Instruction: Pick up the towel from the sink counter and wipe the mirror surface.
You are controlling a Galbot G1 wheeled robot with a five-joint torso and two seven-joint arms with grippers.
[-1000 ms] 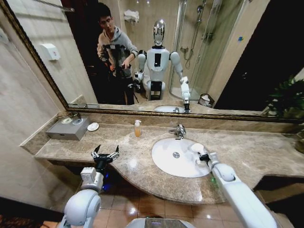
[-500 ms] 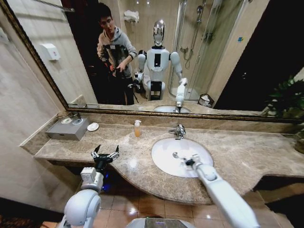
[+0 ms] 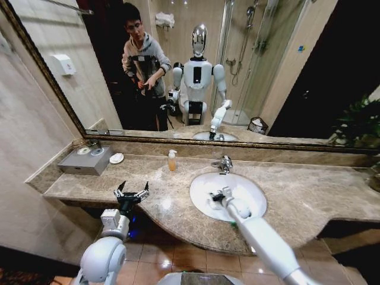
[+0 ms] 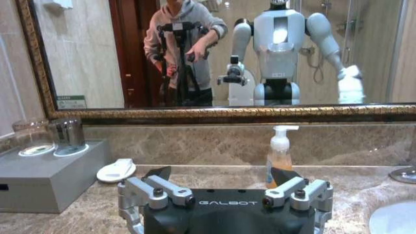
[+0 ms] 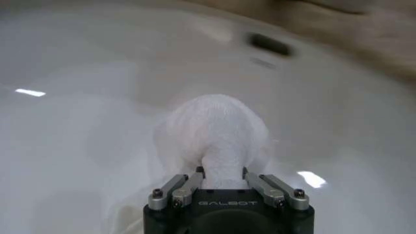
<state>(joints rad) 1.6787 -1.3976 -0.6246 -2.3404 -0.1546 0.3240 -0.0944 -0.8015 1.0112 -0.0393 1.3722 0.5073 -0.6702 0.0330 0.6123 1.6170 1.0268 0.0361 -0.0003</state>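
Observation:
The white towel [image 5: 215, 136] is bunched between the fingers of my right gripper [image 5: 221, 171], which is shut on it. In the head view my right gripper [image 3: 216, 195] hangs low over the white basin [image 3: 252, 189] of the sink counter [image 3: 160, 178], left of the basin's middle and in front of the chrome faucet [image 3: 224, 163]. The mirror [image 3: 249, 71] covers the wall behind the counter and reflects the robot. My left gripper [image 3: 132, 191] stands open with nothing in it at the counter's front edge, far left of the basin; the left wrist view shows the left gripper [image 4: 221, 176] facing the mirror.
A soap bottle [image 3: 171, 160] stands at the back of the counter left of the faucet. A grey box [image 3: 86, 160] with glasses and a small round dish [image 3: 116, 158] sit at the far left. A plant [image 3: 359, 122] is at the right end.
My right arm has swung left across the basin with the towel, from the basin's right side to left of its middle. The left arm has not moved.

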